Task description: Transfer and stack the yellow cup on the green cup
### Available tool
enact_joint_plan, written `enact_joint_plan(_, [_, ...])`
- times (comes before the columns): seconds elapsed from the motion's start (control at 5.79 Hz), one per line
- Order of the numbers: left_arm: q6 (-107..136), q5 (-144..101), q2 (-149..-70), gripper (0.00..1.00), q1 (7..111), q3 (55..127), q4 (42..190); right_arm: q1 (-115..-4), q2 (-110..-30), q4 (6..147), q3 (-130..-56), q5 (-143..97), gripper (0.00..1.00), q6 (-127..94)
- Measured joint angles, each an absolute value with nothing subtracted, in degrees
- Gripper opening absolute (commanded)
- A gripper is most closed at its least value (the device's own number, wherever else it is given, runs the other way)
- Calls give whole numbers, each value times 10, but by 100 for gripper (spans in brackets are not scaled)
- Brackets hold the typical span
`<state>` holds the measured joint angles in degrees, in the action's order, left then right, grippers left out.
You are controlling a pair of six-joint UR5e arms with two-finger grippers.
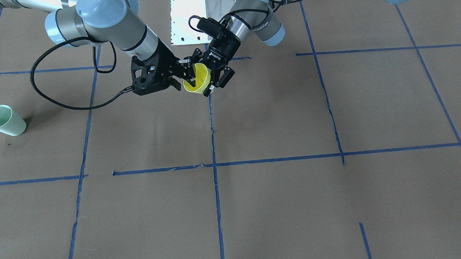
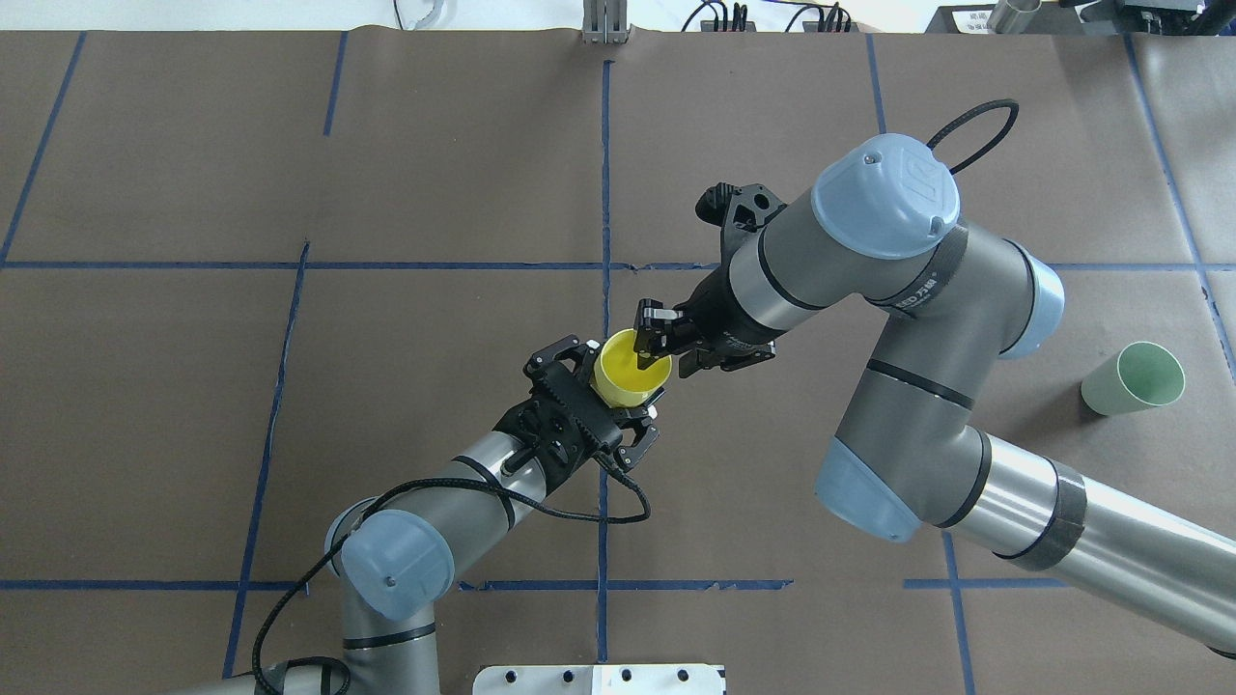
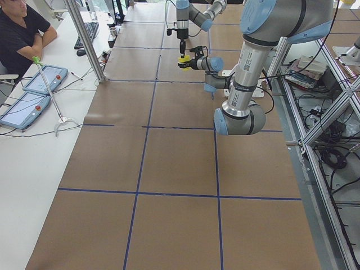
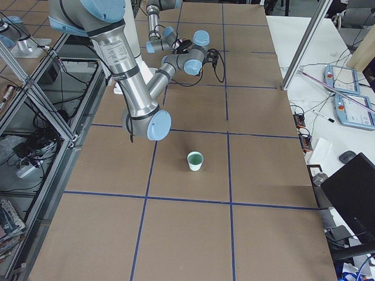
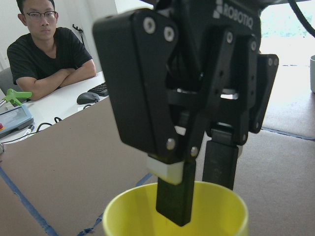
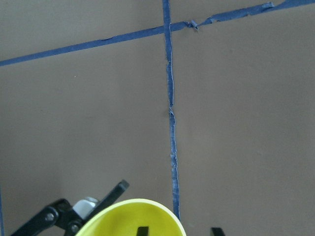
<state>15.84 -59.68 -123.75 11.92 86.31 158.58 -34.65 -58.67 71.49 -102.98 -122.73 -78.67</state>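
Observation:
The yellow cup (image 1: 197, 79) hangs in the air over the table's middle, between both grippers, tilted with its mouth open; it also shows in the overhead view (image 2: 632, 381). My left gripper (image 2: 615, 391) is shut around the cup's body from the side. My right gripper (image 2: 649, 359) is closing on the cup's rim, one finger (image 5: 174, 196) inside and the other outside the wall. The green cup (image 2: 1135, 378) stands upright on the table far out on my right side, apart from both arms; it also shows in the front view (image 1: 4, 120).
Brown paper with blue tape lines (image 1: 214, 166) covers the table. My white base plate (image 1: 203, 16) is at the table's near edge. An operator (image 3: 22, 34) sits at a white desk with teach pendants (image 3: 45, 79) beyond the far edge.

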Motion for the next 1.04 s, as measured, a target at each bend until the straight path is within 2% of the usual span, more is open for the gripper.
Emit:
enact_joint_plan(0.17, [159,-596,-1237,41,119,863,1586,-343,-587,715,-1030,-1226,19,-787])
enact_joint_plan(0.35, [159,-596,-1238,49,119,863,1586,-341,-588,714,-1030,-1226,0,-787])
enact_joint_plan(0.52, [159,-596,-1238,57,119,863,1586,-340,-589,713,-1030,-1227,0,-788])
enact_joint_plan(0.86, [158,-595,-1238,94,119,863,1586,-339,-590,711,-1030,-1227,0,-788])
enact_joint_plan(1.04, [158,-595,-1238,99,119,863,1586,-339,-591,713,-1030,-1227,0,-788])
